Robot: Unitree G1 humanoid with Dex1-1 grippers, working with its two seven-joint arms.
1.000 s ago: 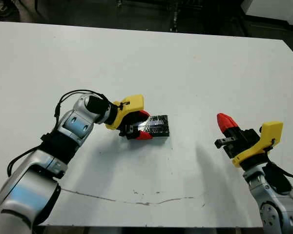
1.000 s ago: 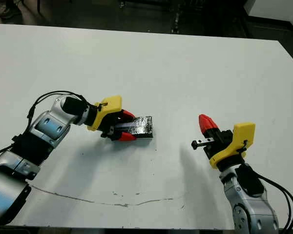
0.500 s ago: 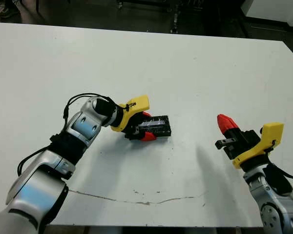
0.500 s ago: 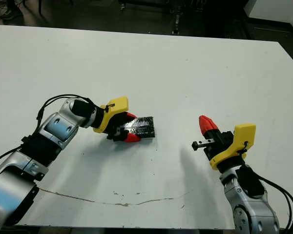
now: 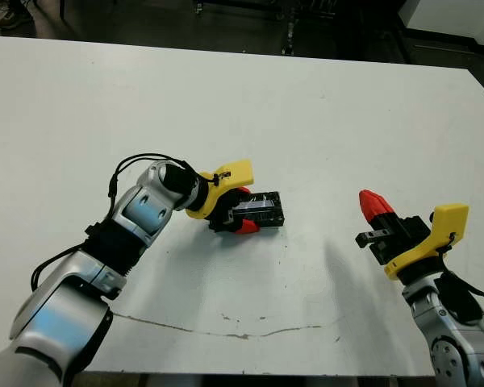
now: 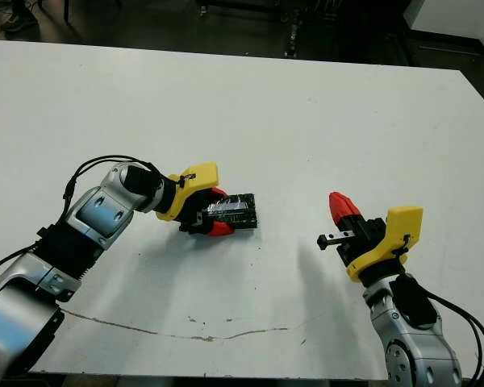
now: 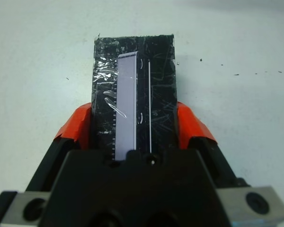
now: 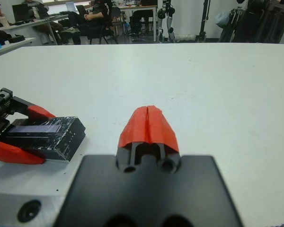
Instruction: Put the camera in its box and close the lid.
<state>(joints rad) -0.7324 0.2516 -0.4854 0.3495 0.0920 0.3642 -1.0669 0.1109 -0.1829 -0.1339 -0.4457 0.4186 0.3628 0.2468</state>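
The box (image 5: 264, 210) lies on the white table, left of centre. Its top is the black speckled lid (image 7: 160, 80). A narrow bluish strip, part of a flat label, shows along that top beside a thin white line; whether the lid sits fully down I cannot tell. My left gripper (image 7: 133, 111) is shut on the box, a red finger (image 7: 78, 127) against each long side. My right gripper (image 5: 373, 203) hovers at the right, fingers pressed together and holding nothing, well apart from the box (image 8: 47, 135).
A thin dark crack line (image 5: 226, 332) runs across the table near its front edge. Beyond the far edge, people sit on chairs (image 8: 92, 21) among stands and equipment.
My left gripper has pushed further along the box toward the right and drawn its fingers in against the sides. The box has shifted slightly right. The right arm has not moved.
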